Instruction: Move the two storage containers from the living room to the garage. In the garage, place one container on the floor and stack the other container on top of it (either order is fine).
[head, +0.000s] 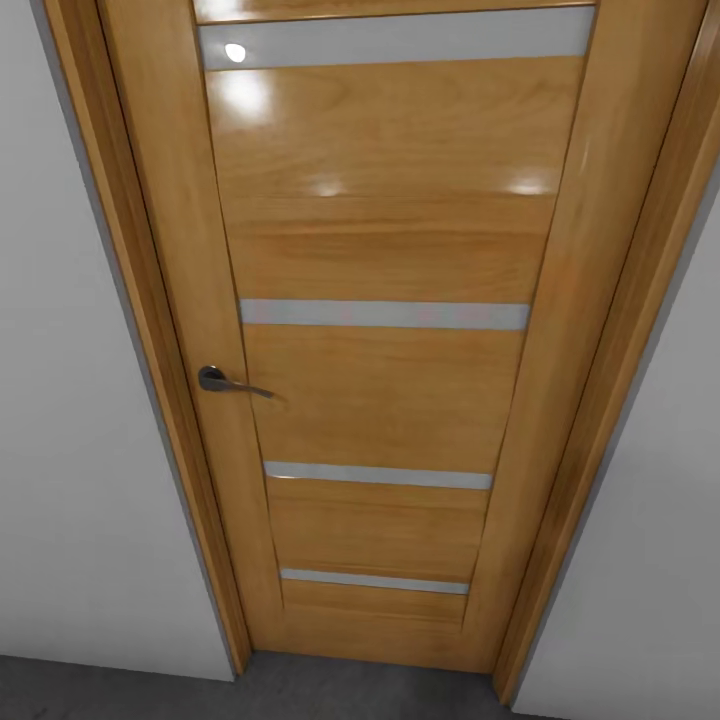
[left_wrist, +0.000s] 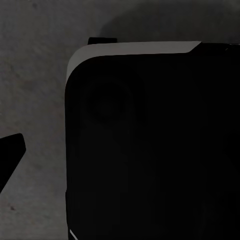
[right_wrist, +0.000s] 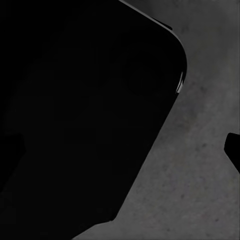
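The two storage containers are out of view. A closed wooden door (head: 385, 260) with several grey horizontal strips stands right in front of me in the head view. Its dark lever handle (head: 225, 382) is on the left side. A strip of dark grey floor (head: 300, 695) runs below it. My left gripper (left_wrist: 120, 160) hangs open over the speckled floor (left_wrist: 35, 100), one black fingertip (left_wrist: 11, 154) at the picture's edge. My right gripper (right_wrist: 120, 150) is open too, with a fingertip (right_wrist: 234, 149) over the grey floor (right_wrist: 195, 190). Nothing is held.
Plain white-grey walls (head: 70, 400) flank the door frame (head: 150, 330) on both sides. My own black base (left_wrist: 155, 145) lies beside the left gripper and beside the right one (right_wrist: 80, 110).
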